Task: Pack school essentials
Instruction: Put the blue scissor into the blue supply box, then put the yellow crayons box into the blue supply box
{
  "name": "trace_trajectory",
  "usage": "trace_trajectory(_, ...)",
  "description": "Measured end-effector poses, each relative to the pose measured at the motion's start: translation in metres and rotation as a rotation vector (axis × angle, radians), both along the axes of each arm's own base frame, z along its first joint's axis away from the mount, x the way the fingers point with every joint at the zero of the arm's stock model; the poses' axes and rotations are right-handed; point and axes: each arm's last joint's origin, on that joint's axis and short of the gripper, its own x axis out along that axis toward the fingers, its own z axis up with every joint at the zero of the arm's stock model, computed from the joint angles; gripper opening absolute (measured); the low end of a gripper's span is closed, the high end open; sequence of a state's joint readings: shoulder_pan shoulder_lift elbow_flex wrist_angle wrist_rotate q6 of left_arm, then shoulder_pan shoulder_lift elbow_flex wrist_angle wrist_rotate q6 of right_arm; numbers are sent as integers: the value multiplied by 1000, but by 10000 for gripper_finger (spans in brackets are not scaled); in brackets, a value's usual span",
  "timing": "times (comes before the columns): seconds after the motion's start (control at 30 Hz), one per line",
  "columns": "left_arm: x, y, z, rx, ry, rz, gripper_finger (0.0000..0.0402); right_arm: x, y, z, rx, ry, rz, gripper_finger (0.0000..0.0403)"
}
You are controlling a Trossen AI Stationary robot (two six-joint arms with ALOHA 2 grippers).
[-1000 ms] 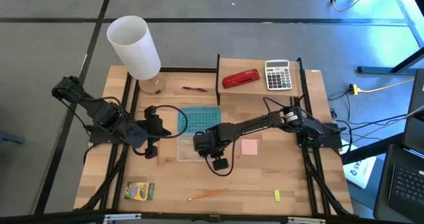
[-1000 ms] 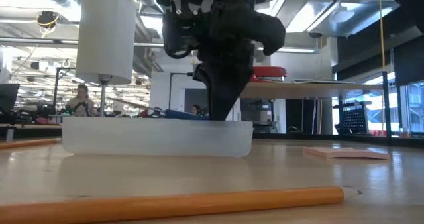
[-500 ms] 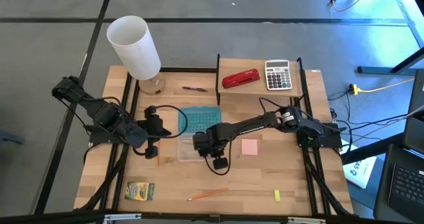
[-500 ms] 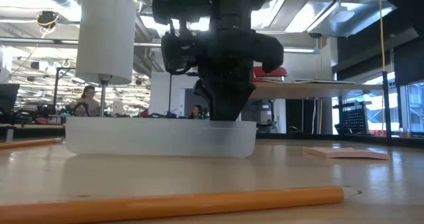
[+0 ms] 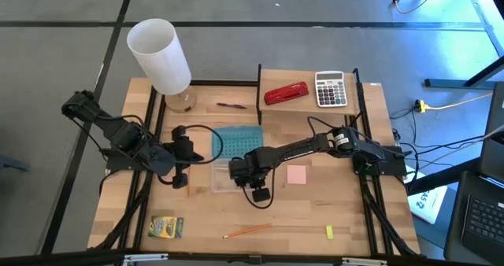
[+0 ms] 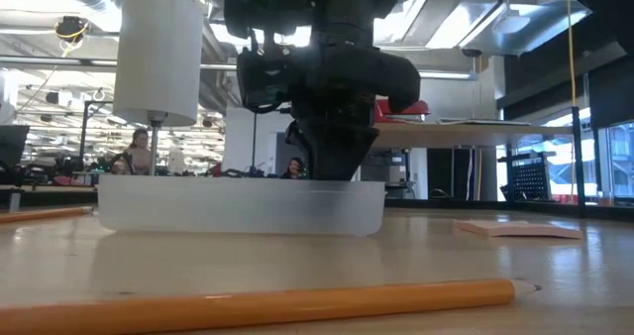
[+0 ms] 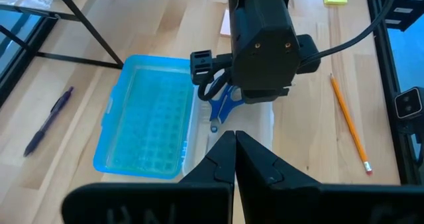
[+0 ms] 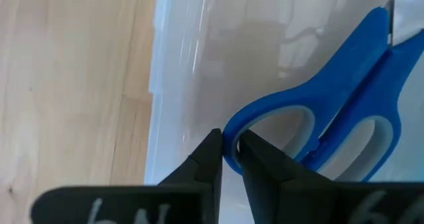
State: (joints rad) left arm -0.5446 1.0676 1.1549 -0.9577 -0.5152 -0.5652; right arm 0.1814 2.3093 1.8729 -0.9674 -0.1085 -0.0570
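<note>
Lowering the blue-handled scissors (image 8: 331,128) into the clear plastic tray (image 5: 221,181) is the step in hand, by my reading: the right gripper (image 8: 225,151) hangs over the tray near the middle of the wooden table (image 5: 315,211), its fingers nearly together and pinching the rim of one handle loop. From the left wrist view the scissors (image 7: 222,101) sit just under that gripper and over the tray, beside the open blue lid (image 7: 149,121). The left gripper (image 7: 235,151), fingers pressed together and empty, waits just off the tray's left side.

The next move calls for the fingers to part enough to free the loop, then a straight lift (the tray is light and could be dragged along).

Much is unpacked: the green-yellow crayon box (image 5: 166,227) near the front-left corner, an orange pencil (image 5: 247,230) and tiny yellow block (image 5: 330,232) along the front edge, the pink sticky-note pad (image 5: 296,175) right of the tray, the thin dark-purple pen (image 5: 231,105) towards the back edge.
</note>
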Motion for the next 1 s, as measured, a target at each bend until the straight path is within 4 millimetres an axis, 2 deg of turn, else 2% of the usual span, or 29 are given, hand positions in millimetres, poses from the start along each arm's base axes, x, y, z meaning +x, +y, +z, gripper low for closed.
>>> trace_trajectory(0.4,0,0,0,0,0,0,0,0,-1,0,0,0,0,58)
trace_trajectory(0.73,0,0,0,0,0,0,0,0,-1,0,-1,-2,-1,132)
trace_trajectory(0.87,0,0,0,0,0,0,0,1,-2,1,1,1,-4,143)
trace_trajectory(1.0,0,-1,0,-14,9,-14,0,4,-2,13,3,-15,-5,141)
